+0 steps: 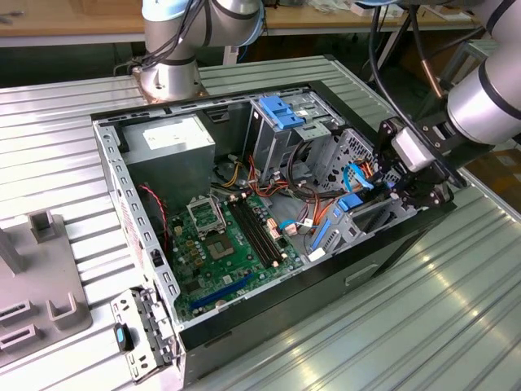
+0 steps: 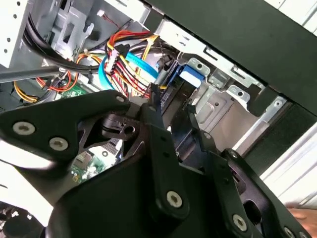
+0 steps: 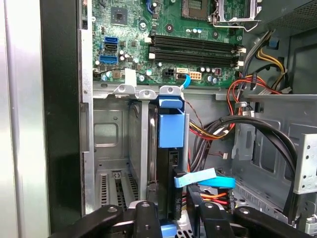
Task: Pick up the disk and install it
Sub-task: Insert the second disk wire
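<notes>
My black two-finger gripper [image 3: 173,210] clamps blue-railed silver-grey disk [image 3: 171,163], standing edge-on inside grey metal drive cage [image 3: 114,134] at open case's right; install nearly done, I judge; release pending.

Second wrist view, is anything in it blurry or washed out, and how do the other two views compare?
In the second wrist view the black gripper linkage looms close and soft, with a blown-out white patch beside it; the first wrist view shows the green motherboard crisp and evenly lit; the exterior view has mild sheen on the ribbed metal table.
</notes>
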